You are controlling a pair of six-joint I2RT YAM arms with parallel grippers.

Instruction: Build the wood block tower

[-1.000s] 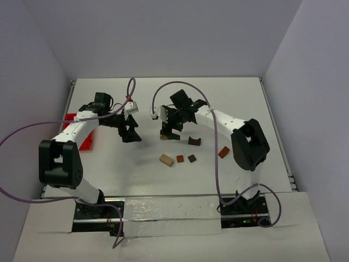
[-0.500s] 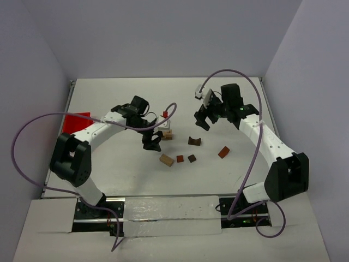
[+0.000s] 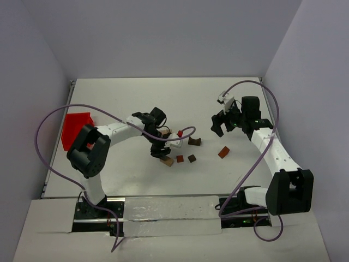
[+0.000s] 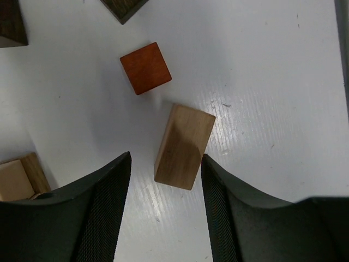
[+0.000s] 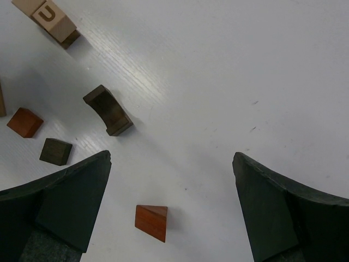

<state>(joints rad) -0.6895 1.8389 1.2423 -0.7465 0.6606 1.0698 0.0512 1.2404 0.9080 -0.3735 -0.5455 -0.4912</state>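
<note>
A light tan oblong block (image 4: 184, 146) lies on the white table, its near end between the fingertips of my open left gripper (image 4: 165, 161), untouched by either finger. From above, that gripper (image 3: 160, 151) stands over the tan block (image 3: 167, 160). A reddish cube (image 3: 180, 159), a dark cube (image 3: 192, 158), a dark arch block (image 3: 194, 141) and a reddish wedge (image 3: 223, 152) lie loose. Tan lettered blocks (image 3: 164, 132) sit together behind. My right gripper (image 3: 217, 127) is open and empty, above the wedge (image 5: 151, 221).
The red plastic bin (image 3: 76, 128) stands at the left edge of the table. The left arm's purple cable (image 3: 182, 137) loops low over the blocks. White walls close in the table on three sides.
My right gripper left the tan blocks at the centre and swung away to the right. My left gripper moved from further left to the tan oblong block.
</note>
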